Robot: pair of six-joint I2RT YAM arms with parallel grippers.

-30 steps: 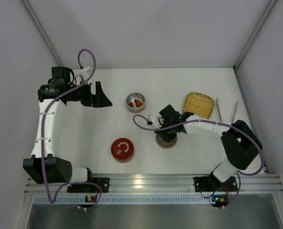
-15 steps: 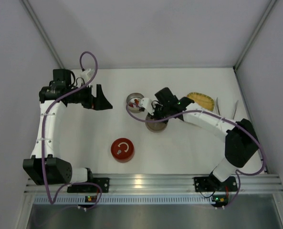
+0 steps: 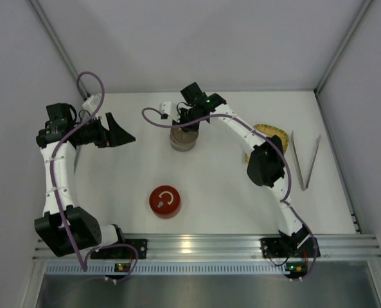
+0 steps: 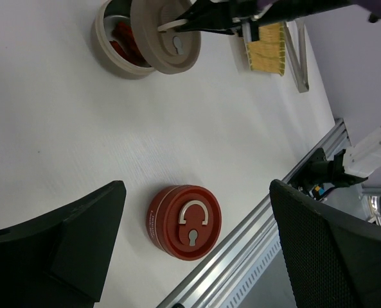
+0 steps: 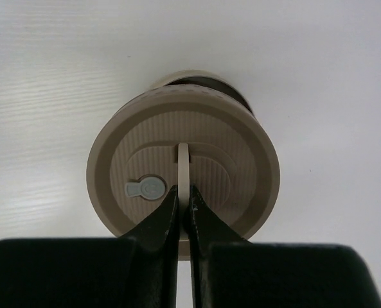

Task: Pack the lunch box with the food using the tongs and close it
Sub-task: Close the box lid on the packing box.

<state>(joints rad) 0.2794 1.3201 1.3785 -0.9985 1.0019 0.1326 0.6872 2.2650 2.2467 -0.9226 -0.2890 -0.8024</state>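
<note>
Left gripper (image 3: 119,130): spread wide, empty. Right gripper (image 5: 183,192): clenched on the handle of a round beige ribbed lid (image 5: 232,170), held off-centre over the round beige lunch box (image 4: 100,33). Slim silvery tongs (image 3: 303,185) lie far right. Red food pieces (image 4: 122,33) inside the box. Closing step, seemingly; next: centre the lid, lower squarely.

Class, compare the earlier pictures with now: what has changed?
The right gripper gripped the beige lid by its handle and carried it left and farther away, over the lunch box. The left arm swung slightly left. The red container and tongs stayed put.
</note>
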